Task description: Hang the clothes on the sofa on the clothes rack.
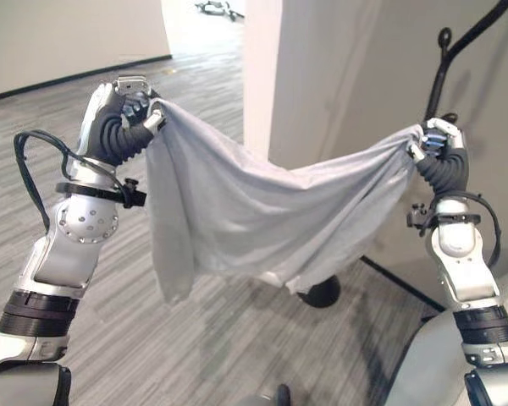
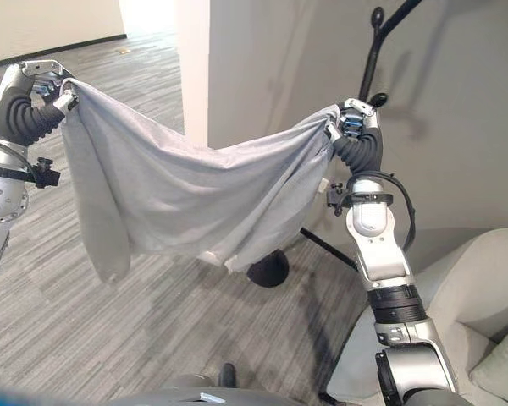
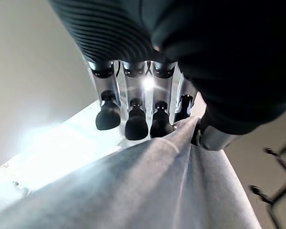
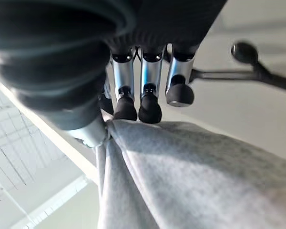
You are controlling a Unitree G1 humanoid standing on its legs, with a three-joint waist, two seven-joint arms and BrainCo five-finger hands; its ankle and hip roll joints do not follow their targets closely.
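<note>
Head views first: my left hand and right hand were both raised, and the grey garment hung stretched between them, sagging in the middle above the striped floor. Just behind the right hand stood the black clothes rack, its round base on the floor under the cloth. A pale sofa sat at lower right. At the left wrist, I saw fingers and thumb pinching one corner of the fabric. At the right wrist, fingers and thumb clamped the other corner, a rack peg near the fingertips.
</note>
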